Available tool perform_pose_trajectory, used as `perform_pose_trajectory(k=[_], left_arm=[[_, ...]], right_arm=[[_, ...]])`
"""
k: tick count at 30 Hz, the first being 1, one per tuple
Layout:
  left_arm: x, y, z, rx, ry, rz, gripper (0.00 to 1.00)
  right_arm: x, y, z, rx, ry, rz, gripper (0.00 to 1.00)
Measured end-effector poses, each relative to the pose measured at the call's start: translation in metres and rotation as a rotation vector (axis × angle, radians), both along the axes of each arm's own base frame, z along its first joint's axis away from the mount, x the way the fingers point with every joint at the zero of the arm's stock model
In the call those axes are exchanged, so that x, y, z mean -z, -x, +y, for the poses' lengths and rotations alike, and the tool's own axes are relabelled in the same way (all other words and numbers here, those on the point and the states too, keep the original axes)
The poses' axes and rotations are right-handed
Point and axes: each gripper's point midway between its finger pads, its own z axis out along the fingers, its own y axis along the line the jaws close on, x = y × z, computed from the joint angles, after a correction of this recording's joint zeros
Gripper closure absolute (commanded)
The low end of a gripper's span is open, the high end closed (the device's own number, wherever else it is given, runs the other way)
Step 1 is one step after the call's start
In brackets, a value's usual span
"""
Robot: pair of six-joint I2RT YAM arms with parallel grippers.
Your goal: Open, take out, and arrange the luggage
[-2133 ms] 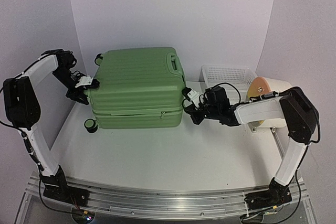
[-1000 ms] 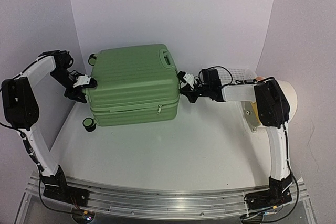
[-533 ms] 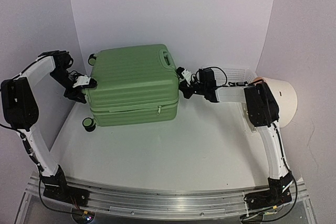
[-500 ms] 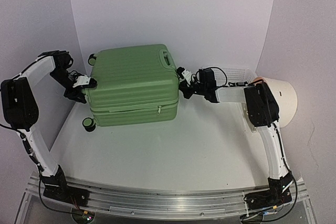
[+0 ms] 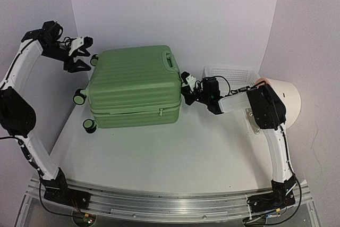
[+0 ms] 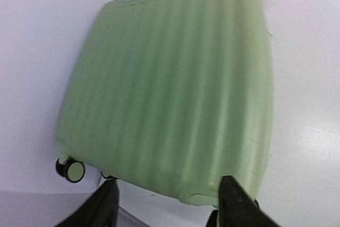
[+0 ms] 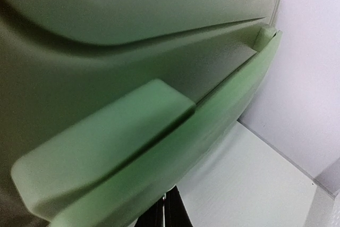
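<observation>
At the far left, the left end effector (image 5: 84,57) hangs in the air beside the far left corner of the luggage (image 5: 133,83), just clear of the shell and touching nothing. Its wrist view looks down over the ribbed top, and the two dark fingers (image 6: 106,208) stand well apart with nothing between them.

The luggage, a light-green hard-shell suitcase, lies flat and closed on the white worktop (image 5: 159,158), left of the middle and near the back wall. Three black wheels with green hubs show along its left end; one (image 5: 79,97) sticks out at mid-side, one sits at the near corner, and one is at the far corner near the left end effector. The zip seam runs along the near side with a small pull (image 5: 161,111) right of centre, and the moulded carry handle (image 5: 171,60) sits on the right edge of the top.

The right end effector (image 5: 184,90) is low against the suitcase's right end. Its fingers (image 7: 167,213) are pressed together, just below a raised green block on the shell, and grip nothing.

Behind the right arm, a white mesh basket (image 5: 231,72) stands by the back wall. A cream cylinder (image 5: 284,97) lies at the far right, a sliver of its orange face showing.
</observation>
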Motion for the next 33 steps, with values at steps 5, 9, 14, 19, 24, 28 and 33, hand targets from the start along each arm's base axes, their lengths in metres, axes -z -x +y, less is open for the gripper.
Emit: perform_pose_trajectory(k=[5, 9, 14, 19, 24, 28, 33], left_arm=[[-0.002, -0.058, 0.026, -0.348, 0.127, -0.034, 0.62], [0.035, -0.1, 0.06, -0.634, 0.17, -0.01, 0.62], [0.067, -0.139, 0.094, -0.872, 0.2, -0.015, 0.62], [0.111, -0.164, 0.103, -0.961, 0.228, 0.042, 0.6], [0.154, -0.178, 0.095, -0.974, 0.197, 0.089, 0.59], [0.151, -0.184, 0.086, -0.96, 0.205, 0.055, 0.59], [0.141, -0.194, 0.067, -0.918, 0.213, 0.004, 0.59]], right_arm=[[0.0, 0.01, 0.001, 0.012, 0.006, 0.002, 1.0], [0.0, 0.021, 0.003, 0.019, 0.017, 0.009, 1.0], [-0.001, 0.032, 0.006, 0.03, 0.024, 0.006, 1.0], [-0.001, 0.051, 0.01, 0.048, 0.042, 0.012, 1.0], [-0.001, 0.081, 0.018, 0.071, 0.06, 0.022, 1.0], [-0.001, 0.103, 0.018, 0.111, 0.076, 0.032, 1.0], [-0.001, 0.133, 0.015, 0.191, 0.095, 0.041, 1.0]])
